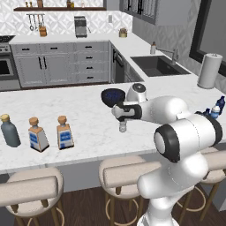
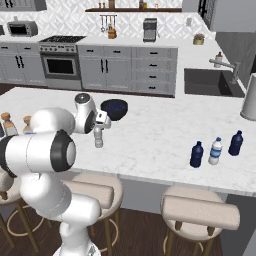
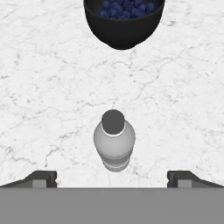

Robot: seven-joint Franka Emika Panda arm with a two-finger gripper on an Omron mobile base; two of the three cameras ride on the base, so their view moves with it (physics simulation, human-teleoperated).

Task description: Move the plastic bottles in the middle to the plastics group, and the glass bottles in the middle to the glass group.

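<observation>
A small clear plastic bottle (image 3: pixel 113 142) with a grey-looking cap stands upright on the white marble counter, seen from above in the hand view. My gripper (image 3: pixel 113 177) hovers directly over it, open, its fingertips (image 3: pixel 41 178) wide on either side and touching nothing. From the base cameras the gripper (image 1: pixel 123 120) (image 2: pixel 99 130) points down above the bottle (image 1: pixel 123 127) (image 2: pixel 99 141). Two dark blue bottles (image 2: pixel 197 154) (image 2: pixel 235 143) and a clear one (image 2: pixel 215 151) stand together at the counter's right. A grey-blue bottle (image 1: pixel 9 131) and two cork-stoppered glass bottles (image 1: pixel 38 134) (image 1: pixel 65 132) stand at the left.
A dark bowl (image 1: pixel 114 96) (image 3: pixel 124 22) of blueberries sits just beyond the clear bottle. A paper towel roll (image 1: pixel 209 70) and a sink (image 1: pixel 156 65) lie at the far right. Padded stools (image 1: pixel 128 174) line the counter's near edge.
</observation>
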